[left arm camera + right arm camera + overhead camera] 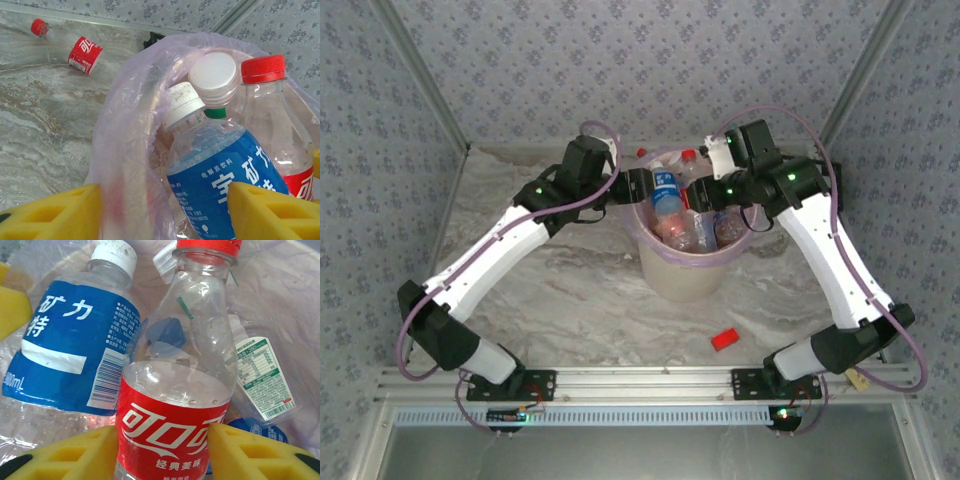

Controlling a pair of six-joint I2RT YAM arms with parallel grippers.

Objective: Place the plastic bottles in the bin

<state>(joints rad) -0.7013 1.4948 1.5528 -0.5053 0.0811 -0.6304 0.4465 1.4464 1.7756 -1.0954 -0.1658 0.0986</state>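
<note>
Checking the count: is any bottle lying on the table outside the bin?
Yes, a red-capped, red-labelled bottle lies on its side on the table beyond the bin.

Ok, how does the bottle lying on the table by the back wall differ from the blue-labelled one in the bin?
Label and cap: the blue-labelled bottle has a white cap, while the back bottle has a red label and a red cap.
Pose: the blue-labelled bottle sits neck-up inside the bin, while the back bottle lies on its side on the table.
Both are clear plastic, with caps on.
</note>
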